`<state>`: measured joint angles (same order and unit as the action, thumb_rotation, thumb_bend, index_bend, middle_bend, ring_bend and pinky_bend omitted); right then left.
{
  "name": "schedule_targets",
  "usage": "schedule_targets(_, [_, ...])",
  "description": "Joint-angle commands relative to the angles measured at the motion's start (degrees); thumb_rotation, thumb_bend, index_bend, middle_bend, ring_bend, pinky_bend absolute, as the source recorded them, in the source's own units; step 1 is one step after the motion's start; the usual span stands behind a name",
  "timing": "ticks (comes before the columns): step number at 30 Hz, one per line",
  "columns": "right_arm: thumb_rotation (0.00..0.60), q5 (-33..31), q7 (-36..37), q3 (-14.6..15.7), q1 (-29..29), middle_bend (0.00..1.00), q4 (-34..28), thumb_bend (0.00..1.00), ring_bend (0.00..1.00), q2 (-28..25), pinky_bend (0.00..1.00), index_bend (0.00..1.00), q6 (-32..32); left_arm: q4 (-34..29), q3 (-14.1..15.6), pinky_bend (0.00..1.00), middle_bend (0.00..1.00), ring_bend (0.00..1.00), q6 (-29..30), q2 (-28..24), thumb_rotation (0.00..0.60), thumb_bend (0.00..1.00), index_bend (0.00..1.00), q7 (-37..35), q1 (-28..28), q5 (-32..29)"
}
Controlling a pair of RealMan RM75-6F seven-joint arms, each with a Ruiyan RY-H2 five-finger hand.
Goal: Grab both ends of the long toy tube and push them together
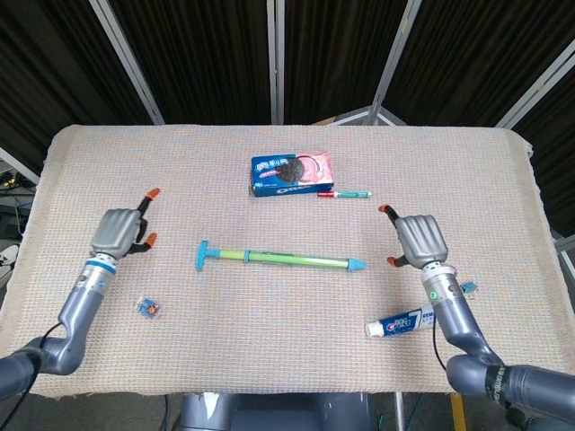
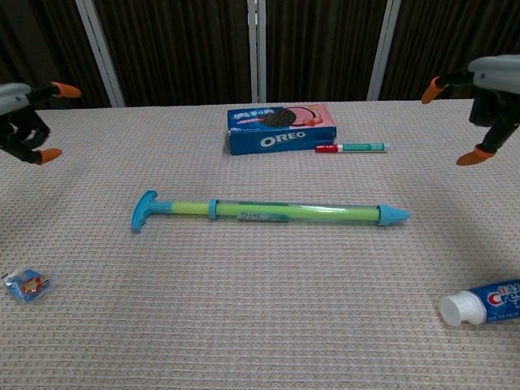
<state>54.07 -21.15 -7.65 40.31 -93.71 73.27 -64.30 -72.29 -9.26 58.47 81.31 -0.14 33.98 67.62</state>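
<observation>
The long toy tube (image 1: 278, 259) (image 2: 268, 212) lies flat on the table, green with a blue T-handle at its left end and a blue tip at its right end. Nothing touches it. My left hand (image 1: 120, 230) (image 2: 24, 122) hovers well to the left of the handle, fingers spread and empty. My right hand (image 1: 418, 239) (image 2: 487, 89) is off to the right of the tip, also with fingers apart and holding nothing.
An Oreo box (image 1: 291, 173) (image 2: 280, 127) and a red-green marker (image 1: 344, 193) (image 2: 351, 148) lie behind the tube. A toothpaste tube (image 1: 407, 319) (image 2: 483, 301) sits front right, a small wrapped candy (image 1: 148, 308) (image 2: 27, 285) front left, a small blue clip (image 1: 469, 287) far right.
</observation>
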Motion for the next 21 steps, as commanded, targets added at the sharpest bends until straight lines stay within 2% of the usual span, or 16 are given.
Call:
schedule_targets(1, [0.6, 15.06, 12.98, 3.06, -8.37, 0.93, 3.05, 0.0, 0.96, -5.89, 1.0, 0.25, -9.92, -2.22, 2.17, 0.86, 0.64, 0.69, 9.66, -7.06, 0.6, 0.13, 0.0, -6.26, -7.77, 4.7])
schedule_targets(2, [0.6, 16.9, 14.74, 3.56, -9.66, 0.9, 3.56, 0.0, 0.93, -6.61, 1.0, 0.27, -11.53, -2.65, 2.63, 0.79, 0.58, 0.64, 11.01, -7.82, 0.6, 0.08, 0.0, -7.27, -8.96, 5.36])
schedule_targets(4, [0.6, 20.19, 17.55, 4.58, -12.31, 0.81, 4.39, 0.0, 0.88, -7.86, 1.0, 0.28, -14.79, -4.4, 3.9, 0.58, 0.4, 0.46, 13.71, -9.88, 0.6, 0.01, 0.0, -9.23, -11.86, 6.48])
schedule_targets(6, [0.6, 22.04, 18.53, 5.58, -14.39, 0.68, 4.41, 0.0, 0.77, -8.9, 0.93, 0.28, -16.8, -6.69, 5.01, 0.31, 0.15, 0.19, 14.75, -11.96, 0.6, 0.0, 0.0, -9.58, -13.84, 6.79])
schedule_targets(7, [0.6, 22.72, 18.4, 6.29, -15.77, 0.57, 3.95, 0.0, 0.65, -9.71, 0.82, 0.28, -17.81, -8.63, 5.76, 0.24, 0.09, 0.12, 15.36, -13.53, 0.6, 0.0, 0.0, -9.24, -14.99, 7.08])
schedule_targets(8, [0.6, 23.04, 18.04, 6.66, -16.53, 0.45, 3.47, 0.0, 0.5, -10.24, 0.64, 0.26, -18.23, -9.94, 6.16, 0.14, 0.02, 0.04, 15.66, -14.54, 0.6, 0.0, 0.0, -8.88, -15.62, 7.24])
schedule_targets(9, [0.6, 23.31, 17.52, 7.08, -17.37, 0.37, 2.96, 0.0, 0.39, -10.82, 0.5, 0.24, -18.7, -11.25, 6.59, 0.07, 0.0, 0.01, 16.02, -15.52, 0.6, 0.0, 0.0, -8.36, -16.32, 7.31])
schedule_targets(10, [0.6, 23.79, 16.67, 7.83, -18.76, 0.25, 2.13, 0.0, 0.22, -11.65, 0.3, 0.21, -19.67, -13.08, 7.28, 0.03, 0.0, 0.0, 16.91, -16.89, 0.6, 0.0, 0.0, -7.36, -17.43, 7.58])
schedule_targets(11, [0.6, 24.02, 16.38, 8.04, -19.26, 0.14, 1.75, 0.0, 0.1, -11.95, 0.13, 0.17, -20.01, -13.9, 7.53, 0.01, 0.0, 0.0, 17.37, -17.46, 0.6, 0.0, 0.0, -6.94, -17.91, 7.76])
schedule_targets(13, [0.6, 24.19, 15.76, 8.41, -20.31, 0.03, 1.07, 0.0, 0.0, -12.48, 0.01, 0.11, -20.64, -15.27, 7.82, 0.0, 0.0, 0.0, 18.48, -18.32, 0.6, 0.0, 0.0, -6.3, -18.81, 8.09])
schedule_targets(16, [0.6, 24.7, 14.02, 9.15, -22.71, 0.0, 0.01, 0.0, 0.0, -13.15, 0.0, 0.06, -22.19, -17.28, 8.04, 0.0, 0.0, 0.0, 21.04, -19.41, 0.6, 0.0, 0.0, -5.66, -20.59, 9.04])
schedule_targets(21, [0.6, 25.48, 12.24, 9.12, -25.03, 0.0, 0.07, 0.0, 0.0, -13.04, 0.0, 0.05, -23.54, -18.37, 8.14, 0.0, 0.0, 0.0, 21.02, -20.43, 0.6, 0.0, 0.0, -5.88, -21.49, 9.66])
